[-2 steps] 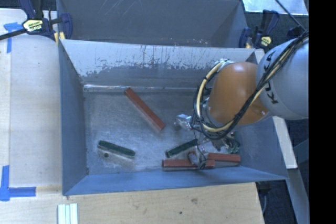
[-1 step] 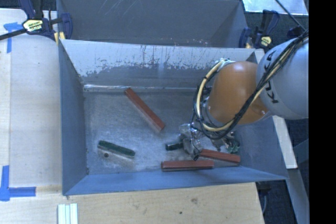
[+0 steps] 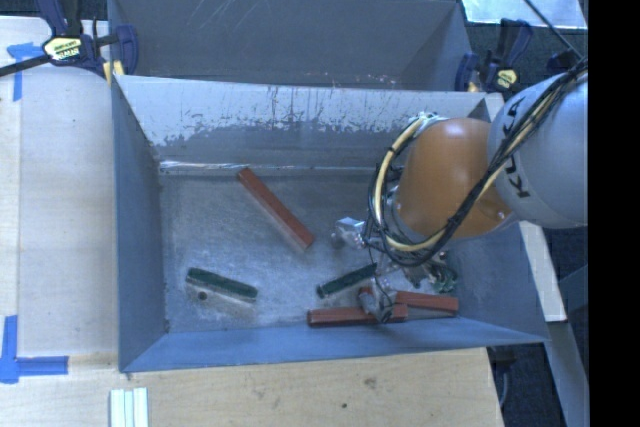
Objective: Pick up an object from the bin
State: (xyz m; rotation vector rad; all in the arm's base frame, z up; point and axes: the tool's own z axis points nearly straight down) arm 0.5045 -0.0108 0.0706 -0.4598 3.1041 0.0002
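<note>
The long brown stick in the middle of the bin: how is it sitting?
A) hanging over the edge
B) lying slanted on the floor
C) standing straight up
B: the brown stick lies flat and slanted on the floor of the bin, well inside its walls.

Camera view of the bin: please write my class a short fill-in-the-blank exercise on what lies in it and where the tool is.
1. The slim bar lying alone in the bin, at the view's lower left, is dark ____.
2. The long bar lying diagonally near the middle is reddish-____.
3. The tool is down among clustered bars at the view's lower ____.
4. The rounded cover on the arm's wrist is ____.

Missing words: green; brown; right; orange.
</note>
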